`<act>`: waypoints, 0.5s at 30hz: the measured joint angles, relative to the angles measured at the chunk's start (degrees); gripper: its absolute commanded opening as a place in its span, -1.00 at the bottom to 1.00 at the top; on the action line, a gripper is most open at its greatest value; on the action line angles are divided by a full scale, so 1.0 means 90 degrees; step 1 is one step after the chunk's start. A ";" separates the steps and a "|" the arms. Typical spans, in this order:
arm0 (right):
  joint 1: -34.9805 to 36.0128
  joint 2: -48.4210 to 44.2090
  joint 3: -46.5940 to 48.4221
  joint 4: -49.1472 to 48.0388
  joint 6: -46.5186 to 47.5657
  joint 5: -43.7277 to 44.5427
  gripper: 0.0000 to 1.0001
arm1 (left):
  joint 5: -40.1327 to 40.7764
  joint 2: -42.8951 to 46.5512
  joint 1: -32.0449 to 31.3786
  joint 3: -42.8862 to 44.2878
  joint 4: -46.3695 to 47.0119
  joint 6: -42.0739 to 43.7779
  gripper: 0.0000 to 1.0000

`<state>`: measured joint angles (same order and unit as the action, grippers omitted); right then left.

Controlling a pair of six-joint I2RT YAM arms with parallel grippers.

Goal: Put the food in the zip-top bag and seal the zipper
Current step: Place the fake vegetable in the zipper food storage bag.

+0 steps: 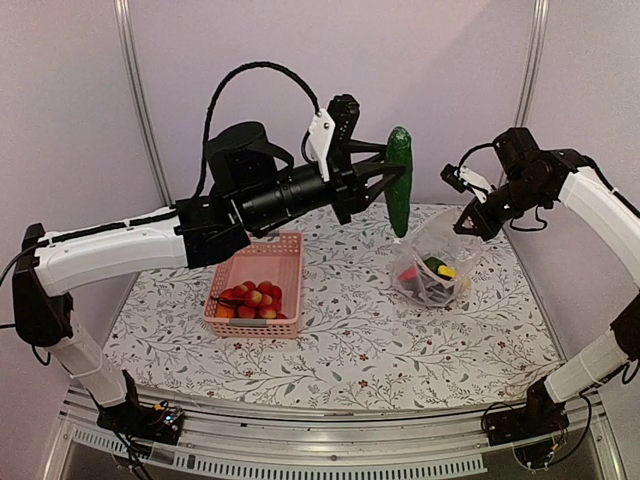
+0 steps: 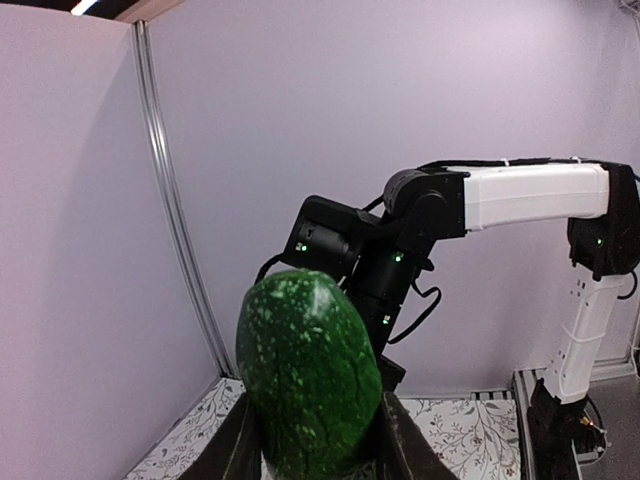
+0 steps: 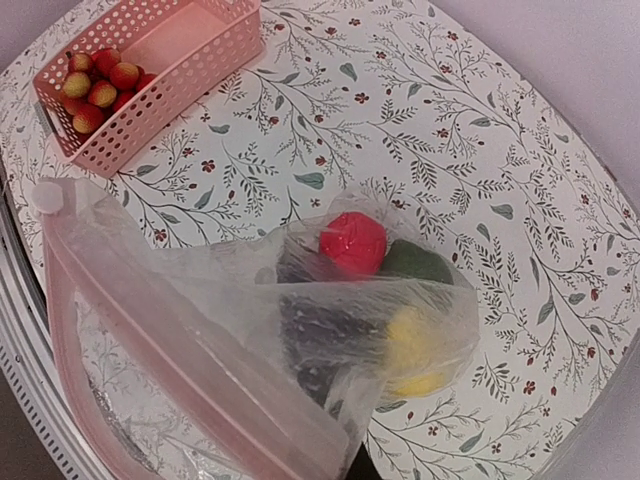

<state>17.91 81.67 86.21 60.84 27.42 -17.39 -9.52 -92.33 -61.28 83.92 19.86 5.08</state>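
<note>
My left gripper (image 1: 388,186) is shut on a long green cucumber (image 1: 400,180) and holds it upright, high above the table, just left of the zip-top bag (image 1: 436,262). In the left wrist view the cucumber (image 2: 308,375) fills the gap between my dark fingers (image 2: 236,450). My right gripper (image 1: 471,221) is shut on the bag's upper edge and holds its mouth up. The bag (image 3: 300,330) holds red, green, yellow and dark purple food pieces. Its pinkish zipper (image 3: 180,370) runs across the near left. Red berries (image 1: 252,298) lie in the pink basket (image 1: 290,245).
The basket stands left of the bag on the flowered cloth (image 1: 340,350); it also shows in the right wrist view (image 3: 180,70). Lilac walls with metal posts (image 1: 140,100) close the back and sides. A metal rail (image 1: 330,440) runs along the near edge.
</note>
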 measured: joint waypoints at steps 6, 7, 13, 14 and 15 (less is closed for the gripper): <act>0.0131 0.0216 0.0340 0.0143 -0.0083 -0.0335 -0.94 | 0.0172 -0.0039 -0.0250 -0.0012 0.0279 0.0418 -0.72; 0.0197 0.0248 0.0406 0.0177 -0.0102 -0.0369 -0.94 | 0.0192 -0.0056 -0.0267 -0.0012 0.0313 0.0486 -0.71; 0.0568 0.0481 0.0777 0.0318 -0.0146 -0.0755 -0.94 | 0.0304 -0.0214 -0.0316 -0.0010 0.0389 0.0724 -0.71; 0.0605 0.0512 0.0826 0.0345 -0.0148 -0.0811 -0.94 | 0.0311 -0.0243 -0.0328 -0.0010 0.0391 0.0760 -0.71; 0.0636 0.0537 0.0879 0.0372 -0.0151 -0.0872 -0.94 | 0.0325 -0.0270 -0.0340 -0.0010 0.0389 0.0794 -0.71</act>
<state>23.64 86.50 94.13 64.18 26.06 -25.23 -6.59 -94.76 -64.34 83.83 23.35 12.23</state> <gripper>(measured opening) 0.029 0.330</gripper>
